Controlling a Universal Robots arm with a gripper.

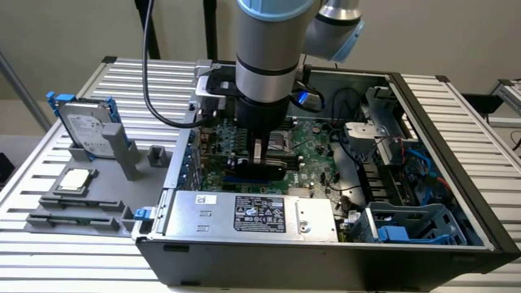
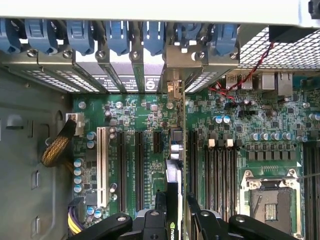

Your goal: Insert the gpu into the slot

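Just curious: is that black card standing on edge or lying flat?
On edge: the gpu shows as a thin strip, clamped in the gripper.

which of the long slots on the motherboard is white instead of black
The white slot beside the braided yellow cable, nearest the case wall; the long slots between it and the gpu in the hand are black.

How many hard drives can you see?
1. The hard drive stands in a grey holder on the slatted table, to the exterior view's left of the computer case. Others may be hidden inside the case.
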